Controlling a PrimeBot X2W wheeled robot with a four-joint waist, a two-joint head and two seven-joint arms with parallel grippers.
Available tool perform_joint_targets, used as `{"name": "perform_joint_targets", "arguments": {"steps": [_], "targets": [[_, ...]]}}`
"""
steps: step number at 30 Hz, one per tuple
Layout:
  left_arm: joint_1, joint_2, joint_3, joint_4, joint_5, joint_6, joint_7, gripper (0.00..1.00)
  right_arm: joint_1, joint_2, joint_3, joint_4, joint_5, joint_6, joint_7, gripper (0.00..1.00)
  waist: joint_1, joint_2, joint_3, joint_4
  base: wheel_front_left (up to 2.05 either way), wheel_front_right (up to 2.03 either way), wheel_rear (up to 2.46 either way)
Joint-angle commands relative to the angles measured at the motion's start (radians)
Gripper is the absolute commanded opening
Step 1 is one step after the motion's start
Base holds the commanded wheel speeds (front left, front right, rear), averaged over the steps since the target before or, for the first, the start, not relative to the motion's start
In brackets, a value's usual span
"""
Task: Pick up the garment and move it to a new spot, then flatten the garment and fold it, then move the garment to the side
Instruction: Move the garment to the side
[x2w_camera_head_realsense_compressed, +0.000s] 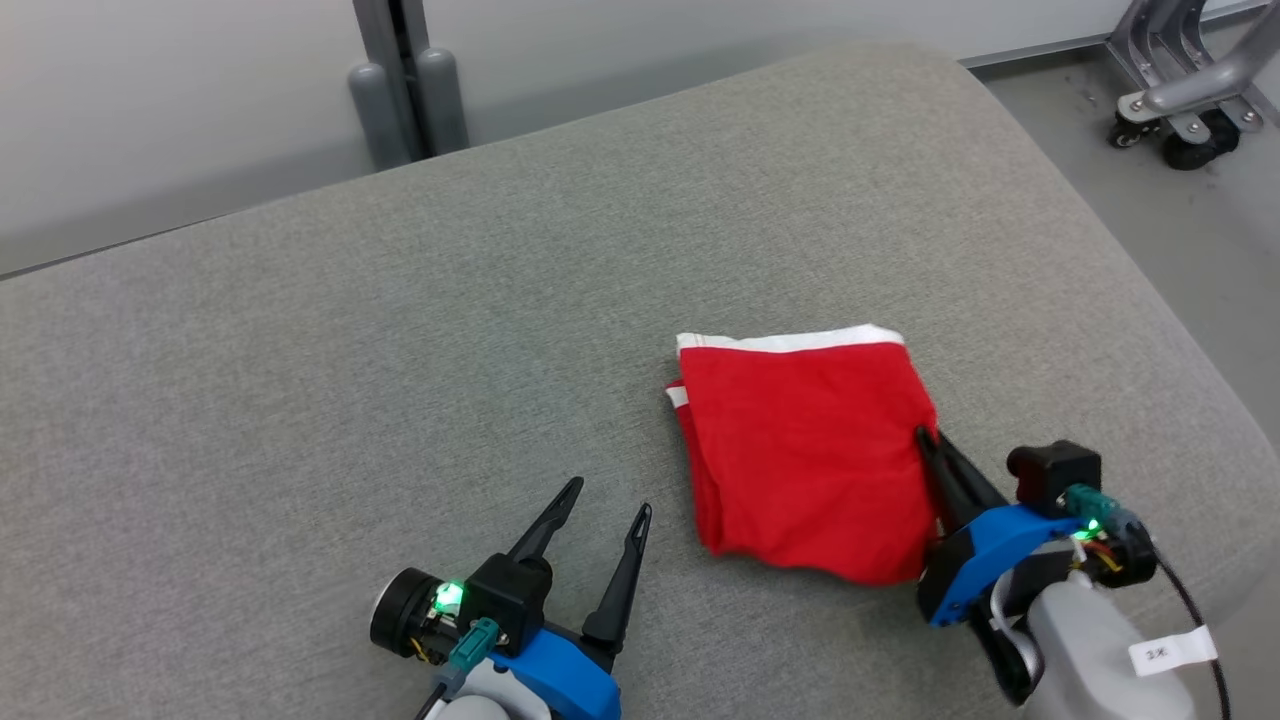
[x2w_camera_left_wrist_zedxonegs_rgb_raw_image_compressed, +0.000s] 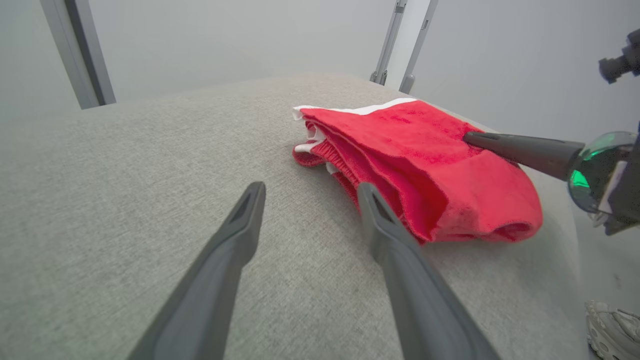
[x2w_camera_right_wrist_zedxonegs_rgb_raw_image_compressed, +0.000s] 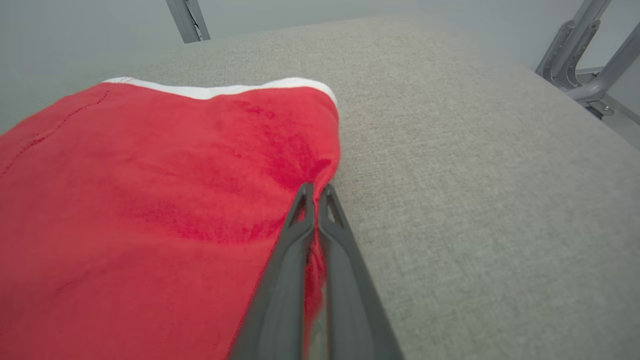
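The garment (x2w_camera_head_realsense_compressed: 810, 440) is red with a white band along its far edge, folded into a thick stack on the grey cushion. My right gripper (x2w_camera_head_realsense_compressed: 925, 437) is shut on its right edge; in the right wrist view the two fingers (x2w_camera_right_wrist_zedxonegs_rgb_raw_image_compressed: 314, 192) pinch the red cloth (x2w_camera_right_wrist_zedxonegs_rgb_raw_image_compressed: 150, 200) at the hem. My left gripper (x2w_camera_head_realsense_compressed: 610, 497) is open above the cushion just left of the garment's near corner, holding nothing. In the left wrist view the folded layers (x2w_camera_left_wrist_zedxonegs_rgb_raw_image_compressed: 425, 165) lie beside my right finger (x2w_camera_left_wrist_zedxonegs_rgb_raw_image_compressed: 372, 210), and the other arm's fingers (x2w_camera_left_wrist_zedxonegs_rgb_raw_image_compressed: 520, 147) pinch its right edge.
The grey cushion (x2w_camera_head_realsense_compressed: 400, 350) spreads wide to the left and behind the garment. Its right edge drops to the floor, where a metal wheeled frame (x2w_camera_head_realsense_compressed: 1180, 100) stands. Grey posts (x2w_camera_head_realsense_compressed: 405, 80) rise behind the far edge. A shoe (x2w_camera_left_wrist_zedxonegs_rgb_raw_image_compressed: 612, 327) shows low on the floor.
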Motion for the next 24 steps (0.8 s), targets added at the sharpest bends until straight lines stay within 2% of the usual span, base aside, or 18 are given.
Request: {"name": "perform_joint_targets", "arguments": {"steps": [1, 11, 13, 14, 20, 21, 24], "targets": [[0.000, 0.001, 0.009, 0.003, 0.011, -0.006, -0.004, 1.00, -0.027, -0.027, -0.006, 0.006, -0.017, 0.000, -0.003, 0.00, 0.0000, 0.0000, 0.009, 0.017, 0.00, 0.00, 0.00], [-0.037, 0.002, 0.059, 0.000, 0.059, -0.003, -0.004, 1.00, -0.232, -0.224, -0.108, 0.110, -0.159, 0.000, -0.003, 0.00, 0.0000, 0.0000, 0.102, 0.150, 0.00, 0.00, 0.00], [-0.041, 0.002, 0.067, -0.002, 0.065, -0.003, -0.004, 1.00, -0.256, -0.241, -0.127, 0.124, -0.172, 0.000, -0.003, 0.00, 0.0000, 0.0000, 0.114, 0.161, 0.00, 0.00, 0.00], [-0.052, 0.003, 0.078, -0.005, 0.073, -0.003, -0.004, 1.00, -0.301, -0.273, -0.166, 0.153, -0.196, 0.000, -0.003, 0.00, 0.0000, 0.0000, 0.141, 0.184, 0.00, 0.00, 0.00], [-0.089, 0.003, 0.103, -0.017, 0.090, -0.004, -0.004, 1.00, -0.393, -0.371, -0.314, 0.230, -0.298, 0.000, -0.003, 0.00, 0.0000, 0.0000, 0.200, 0.235, 0.00, 0.00, 0.00], [-0.089, 0.003, 0.103, -0.017, 0.090, -0.004, -0.004, 1.00, -0.393, -0.371, -0.314, 0.230, -0.298, 0.000, -0.003, 0.00, 0.0000, 0.0000, 0.200, 0.235, 0.00, 0.00, 0.00], [-0.101, 0.008, 0.114, -0.021, 0.094, 0.000, -0.003, 1.00, -0.412, -0.407, -0.396, 0.261, -0.347, 0.000, -0.003, 0.00, 0.0000, 0.0000, 0.217, 0.252, 0.00, 0.00, 0.00]]}}
